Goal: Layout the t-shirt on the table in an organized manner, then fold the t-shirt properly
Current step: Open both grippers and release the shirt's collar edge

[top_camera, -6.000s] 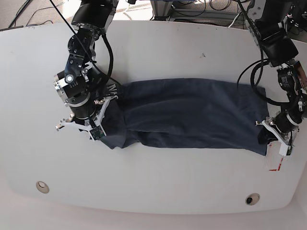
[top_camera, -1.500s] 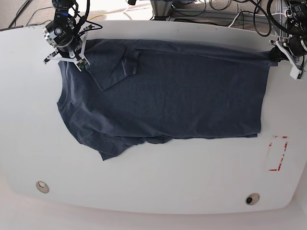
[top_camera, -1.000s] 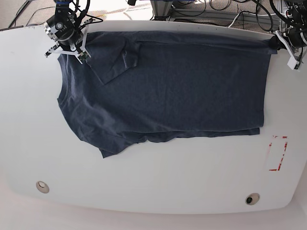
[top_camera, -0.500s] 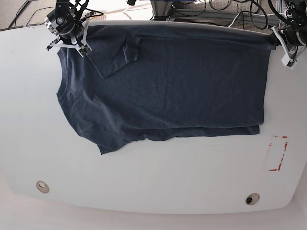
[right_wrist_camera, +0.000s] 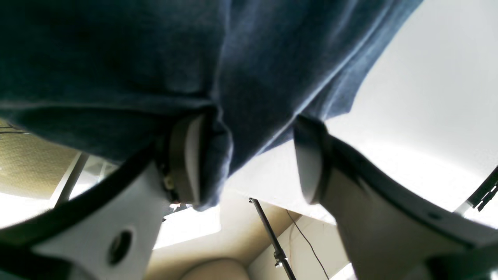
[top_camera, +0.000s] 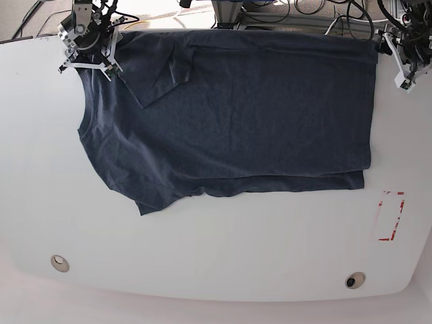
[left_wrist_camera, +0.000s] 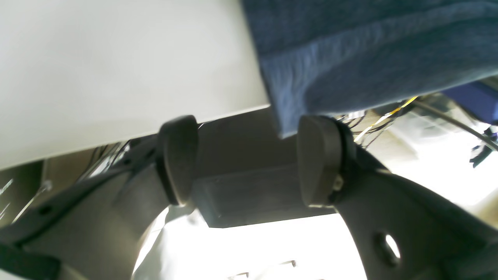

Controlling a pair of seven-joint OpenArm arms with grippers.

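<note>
Both tools have parted since the earlier frame, left tool (left_wrist_camera: 249, 159) and right tool (right_wrist_camera: 249, 159) now open, releasing the dark navy cloth t-shirt (top_camera: 229, 115) onto the white smooth surface (top_camera: 223, 250)

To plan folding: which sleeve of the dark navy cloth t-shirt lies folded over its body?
The far sleeve, at the white table's back; the near sleeve spreads outward.

We can find no words, letters or numbers to read in any of the views. The dark navy-blue soft cloth t-shirt (top_camera: 229, 115) shows only plain cloth. The big smooth white table (top_camera: 223, 250) has just a small red rectangle outline (top_camera: 390, 216) drawn on it, and that mark has no writing.
</note>
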